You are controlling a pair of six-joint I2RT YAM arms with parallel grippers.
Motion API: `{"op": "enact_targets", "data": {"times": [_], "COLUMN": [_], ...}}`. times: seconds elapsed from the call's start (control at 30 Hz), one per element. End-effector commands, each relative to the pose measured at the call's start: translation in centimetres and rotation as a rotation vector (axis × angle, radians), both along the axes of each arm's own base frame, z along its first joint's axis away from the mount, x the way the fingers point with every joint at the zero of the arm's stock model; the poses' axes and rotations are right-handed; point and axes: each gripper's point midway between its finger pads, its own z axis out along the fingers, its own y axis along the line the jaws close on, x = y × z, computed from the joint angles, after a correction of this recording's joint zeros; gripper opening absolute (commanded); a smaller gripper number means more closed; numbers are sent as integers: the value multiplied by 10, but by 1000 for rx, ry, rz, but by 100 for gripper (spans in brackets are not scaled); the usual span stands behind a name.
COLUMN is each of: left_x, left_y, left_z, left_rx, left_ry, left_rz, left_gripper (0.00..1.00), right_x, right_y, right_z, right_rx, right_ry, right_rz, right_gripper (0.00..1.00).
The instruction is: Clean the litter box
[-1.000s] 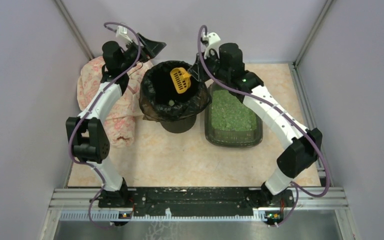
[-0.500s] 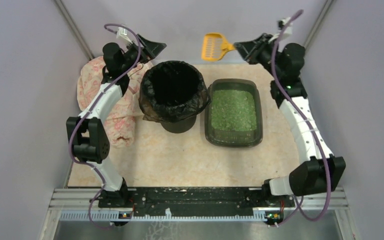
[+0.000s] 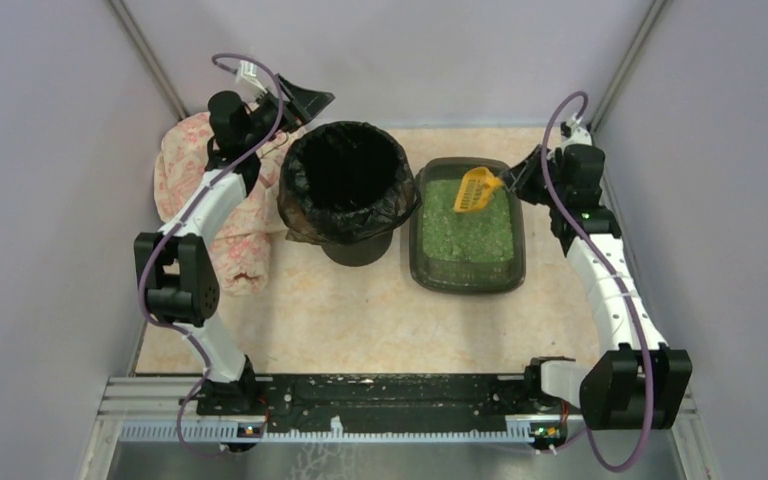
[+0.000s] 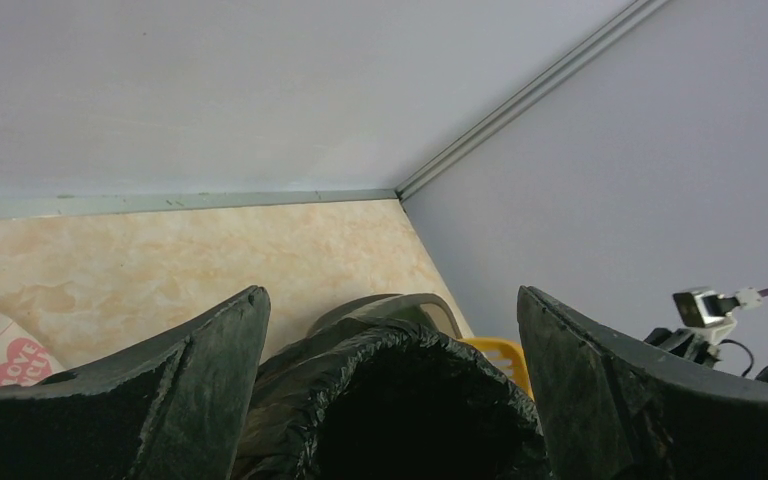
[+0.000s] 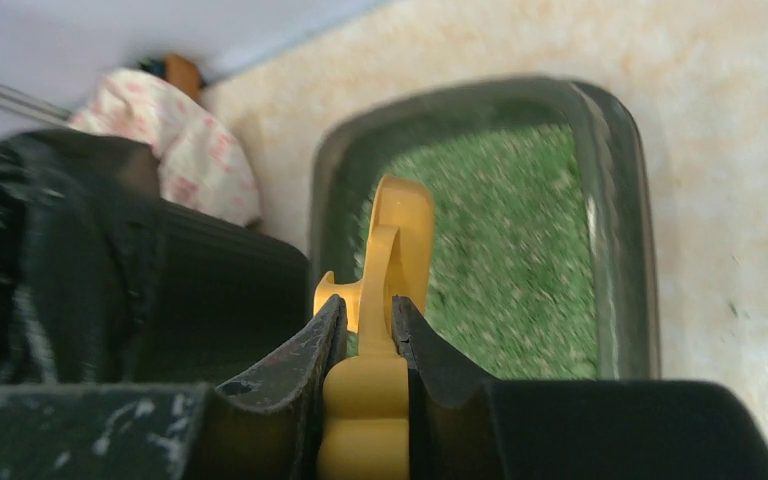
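One arm moved: the right end effector (image 3: 508,181), clamping the yellow scoop (image 3: 473,190), now hangs over the litter box (image 3: 467,284); the left end effector (image 3: 305,100) stays spread.

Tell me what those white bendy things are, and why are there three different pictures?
They are two robot arms, a left arm and a right arm, bolted to the near edge of a beige marbled table. Each ends in a two-finger gripper, like a pinching hand. One picture looks down from above. The other two come from little cameras on the wrists, so you see the fingers close up.

On the table are a round bin lined with a black bag, a crumpled pink-patterned cloth, and the litter box, a shallow dark grey-green plastic tray of green granules.

The right gripper is shut on the handle of a yellow slotted plastic scoop, holding it over the far end of the litter box. The left gripper is open, holds nothing, and hangs near the bin's rim.
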Motion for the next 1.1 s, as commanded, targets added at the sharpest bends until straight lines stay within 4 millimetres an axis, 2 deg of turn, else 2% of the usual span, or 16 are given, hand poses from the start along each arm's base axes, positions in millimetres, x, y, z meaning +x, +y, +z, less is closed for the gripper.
{"op": "enact_targets", "data": {"times": [0.0, 0.47, 1.07], "left_x": [-5, -6, -3], "left_y": [-4, -5, -9], "left_z": [2, 3, 8], "left_rx": [-15, -58, -103], "left_ry": [-19, -10, -19], "left_rz": [-24, -39, -64], "left_gripper": [99, 99, 99], "right_x": [-8, -27, -20], "right_y": [-9, -22, 23], "right_z": [-15, -103, -174], "right_rx": [-76, -192, -15], "right_ry": [27, 213, 315], "right_rz": [-13, -8, 174], "right_gripper": [0, 0, 0]}}
